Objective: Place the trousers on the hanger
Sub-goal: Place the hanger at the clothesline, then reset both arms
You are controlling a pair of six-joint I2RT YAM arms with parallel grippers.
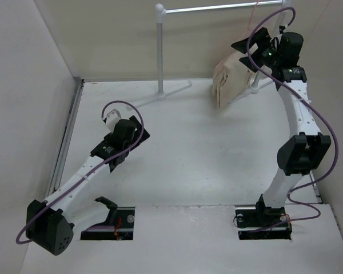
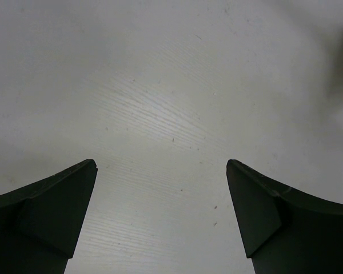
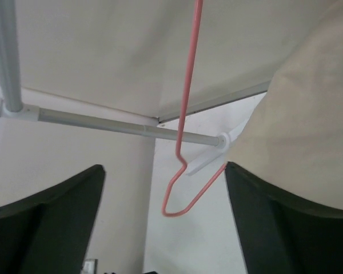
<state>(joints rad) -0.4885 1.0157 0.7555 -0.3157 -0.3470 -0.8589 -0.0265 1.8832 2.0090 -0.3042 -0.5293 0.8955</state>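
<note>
While L tool [image 2: 161,165], R tool [image 3: 164,168] gape apart, soft tan trousers [image 3: 308,114] prob. drape thin wire hanger [image 3: 186,114].

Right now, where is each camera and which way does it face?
Top external: above and behind the bases, looking down at table, both arms, clothes rack.
Left wrist: faces the table; left tool fingers frame it.
Right wrist: raised, faces hanger and trousers; right tool fingers frame them.
Shared: top and right wrist see rack, trousers.
</note>
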